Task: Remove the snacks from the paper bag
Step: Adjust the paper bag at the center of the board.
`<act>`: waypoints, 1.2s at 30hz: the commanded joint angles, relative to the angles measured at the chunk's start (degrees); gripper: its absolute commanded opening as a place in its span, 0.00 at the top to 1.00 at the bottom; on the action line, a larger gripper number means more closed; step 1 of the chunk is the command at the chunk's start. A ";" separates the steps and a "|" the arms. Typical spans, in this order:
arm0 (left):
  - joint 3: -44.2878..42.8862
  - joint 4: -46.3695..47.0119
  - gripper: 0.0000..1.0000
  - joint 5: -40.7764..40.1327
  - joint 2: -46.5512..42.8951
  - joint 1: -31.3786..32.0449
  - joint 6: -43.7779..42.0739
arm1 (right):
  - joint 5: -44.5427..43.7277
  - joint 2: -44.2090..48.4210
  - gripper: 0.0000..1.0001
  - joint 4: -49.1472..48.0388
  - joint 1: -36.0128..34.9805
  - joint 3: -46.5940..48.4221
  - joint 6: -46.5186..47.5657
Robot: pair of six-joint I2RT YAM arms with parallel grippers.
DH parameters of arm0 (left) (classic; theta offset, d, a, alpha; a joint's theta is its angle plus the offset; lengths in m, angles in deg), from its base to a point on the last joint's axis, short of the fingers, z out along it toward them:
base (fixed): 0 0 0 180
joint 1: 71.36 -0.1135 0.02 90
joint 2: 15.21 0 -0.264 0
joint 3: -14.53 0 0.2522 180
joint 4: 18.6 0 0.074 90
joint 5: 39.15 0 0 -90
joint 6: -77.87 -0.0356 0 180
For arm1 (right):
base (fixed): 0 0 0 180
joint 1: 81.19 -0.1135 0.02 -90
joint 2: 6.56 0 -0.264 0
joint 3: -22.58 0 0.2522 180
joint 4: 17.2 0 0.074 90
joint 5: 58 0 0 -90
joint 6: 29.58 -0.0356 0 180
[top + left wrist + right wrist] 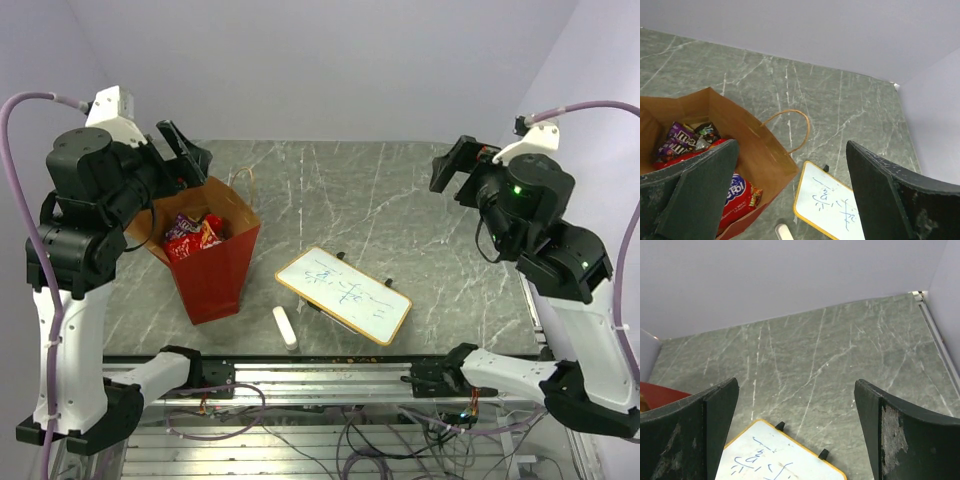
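Left gripper (183, 148): jaws released and spread wide, with nothing between them. It hangs over the far rim of the paper bag (215, 270). In the left wrist view the gripper (791, 145) looks down with the bag (765, 150) under and beside its left finger (700, 190), which covers part of the opening. The bag stands upright on the table (400, 200) with its mouth open. One twine handle (802, 125) arches up in the gap between the jaws.

The snacks (192, 235) all lie inside the bag, below the left jaws. Purple candy packs (680, 137) show beyond the left fingertip, and a red-orange packet with blue lettering (737, 195) lies just beside that finger's inner edge. None is touched.

Right gripper (455, 170): jaws likewise released and holding nothing, raised above the table and well apart from the bag. In its wrist view (796, 384) only a red sliver of the bag (660, 392) shows past the left finger.

The whiteboard (343, 293) lies flat below and between the right jaws (775, 455). An eraser stick (285, 327) lies between it and the bag.
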 commanded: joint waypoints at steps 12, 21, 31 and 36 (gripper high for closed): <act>5.09 4.32 0.01 -9.62 -9.16 -1.78 -2.26 | 15.19 -3.02 0.00 -6.48 12.86 -8.99 -5.87; 3.97 2.74 0.01 -9.22 -11.91 -2.30 -1.85 | 32.81 -8.29 0.00 -16.27 15.54 -13.49 -11.99; 3.41 1.83 0.04 -4.24 -13.59 -2.60 1.43 | 48.84 -23.28 0.00 -30.26 8.23 -9.39 -18.13; 4.00 0.73 0.04 -0.42 -14.02 -2.72 3.97 | 50.65 -31.65 0.01 -36.80 -0.01 -4.49 -20.09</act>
